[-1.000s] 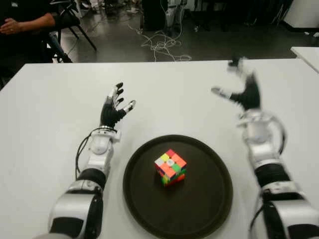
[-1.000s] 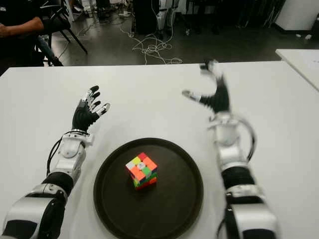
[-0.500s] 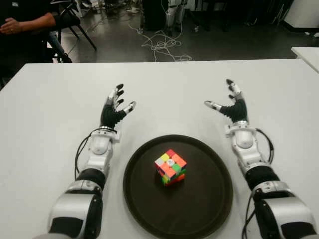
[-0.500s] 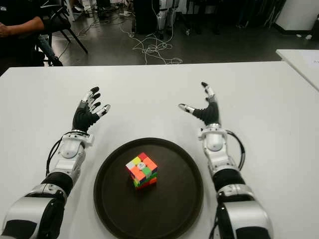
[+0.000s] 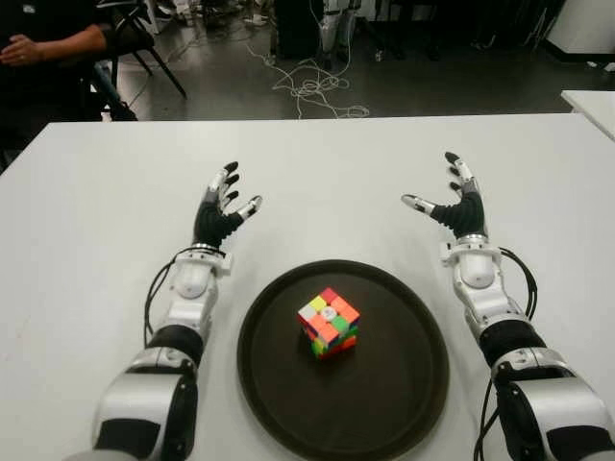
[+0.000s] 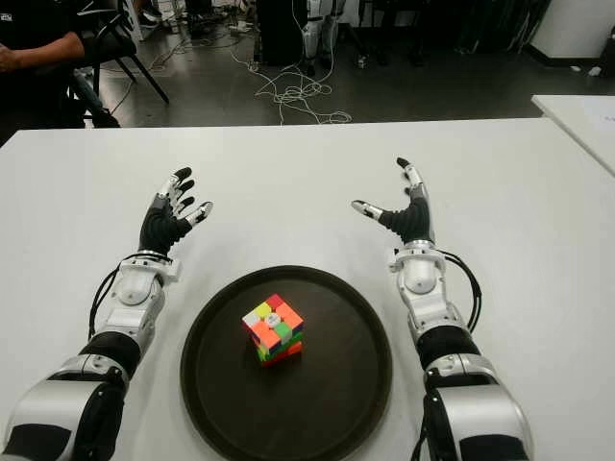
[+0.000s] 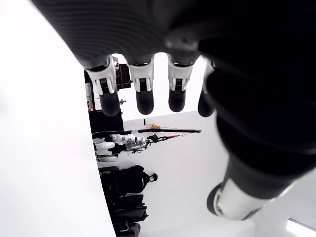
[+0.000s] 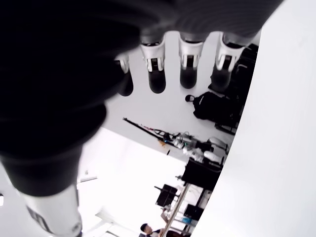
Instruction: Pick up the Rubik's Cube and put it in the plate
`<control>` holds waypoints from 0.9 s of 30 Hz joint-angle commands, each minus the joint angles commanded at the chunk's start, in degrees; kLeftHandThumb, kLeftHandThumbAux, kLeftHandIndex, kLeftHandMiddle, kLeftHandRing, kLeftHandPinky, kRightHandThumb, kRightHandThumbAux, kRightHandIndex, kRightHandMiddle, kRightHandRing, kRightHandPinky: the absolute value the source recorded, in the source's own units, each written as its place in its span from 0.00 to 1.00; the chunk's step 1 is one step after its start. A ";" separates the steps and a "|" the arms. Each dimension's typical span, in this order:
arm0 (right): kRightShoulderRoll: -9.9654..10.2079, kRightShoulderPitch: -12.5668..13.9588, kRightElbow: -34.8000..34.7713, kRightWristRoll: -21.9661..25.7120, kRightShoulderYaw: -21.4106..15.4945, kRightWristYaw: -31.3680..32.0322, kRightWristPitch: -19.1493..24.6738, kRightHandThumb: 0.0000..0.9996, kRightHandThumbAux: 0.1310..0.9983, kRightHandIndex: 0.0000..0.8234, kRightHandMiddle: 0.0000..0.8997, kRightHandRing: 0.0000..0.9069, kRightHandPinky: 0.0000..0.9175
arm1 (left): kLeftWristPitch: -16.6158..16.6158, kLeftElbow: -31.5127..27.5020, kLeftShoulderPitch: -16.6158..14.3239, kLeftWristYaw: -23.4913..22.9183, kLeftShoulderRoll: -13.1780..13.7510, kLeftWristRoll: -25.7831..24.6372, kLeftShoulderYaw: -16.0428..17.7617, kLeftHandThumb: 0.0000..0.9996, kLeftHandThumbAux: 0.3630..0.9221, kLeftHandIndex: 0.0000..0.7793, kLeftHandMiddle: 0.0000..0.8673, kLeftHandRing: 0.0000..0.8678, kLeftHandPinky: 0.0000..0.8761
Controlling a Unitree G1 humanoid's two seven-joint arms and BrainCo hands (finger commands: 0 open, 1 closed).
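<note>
A Rubik's Cube stands in the middle of the round dark plate on the white table, touched by neither hand. My left hand shows over the table to the left of the plate and a little behind it, fingers spread and empty. My right hand is to the right of the plate and behind its rim, fingers spread, thumb pointing inward, holding nothing. Both wrist views show straight fingers and fingertips with nothing between them.
A person's arm and a chair are beyond the table's far left corner. Cables lie on the floor behind the table. Another white table shows at the far right.
My right hand has come down and back from a raised position farther out, settling beside the plate's right rim. The cube, plate and left hand have not moved.
</note>
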 joint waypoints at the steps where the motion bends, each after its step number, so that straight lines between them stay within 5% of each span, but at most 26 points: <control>1: -0.02 -0.06 0.13 0.31 -0.12 0.52 -0.17 0.00 0.77 0.06 0.12 0.12 0.11 | 0.06 -0.04 0.02 -0.08 -0.03 -0.10 0.06 0.00 0.76 0.06 0.09 0.05 0.03; 15: 0.09 -0.26 0.89 2.67 -1.26 3.31 -2.02 0.00 0.77 0.07 0.15 0.14 0.12 | 0.08 -0.02 0.00 -2.57 -0.40 -2.22 1.28 0.00 0.78 0.06 0.10 0.07 0.05; 27: 0.92 2.02 -5.22 4.30 -2.21 3.51 -3.10 0.00 0.78 0.08 0.16 0.15 0.11 | -0.09 -0.36 0.29 -3.28 -0.87 -3.20 2.29 0.00 0.75 0.06 0.10 0.07 0.05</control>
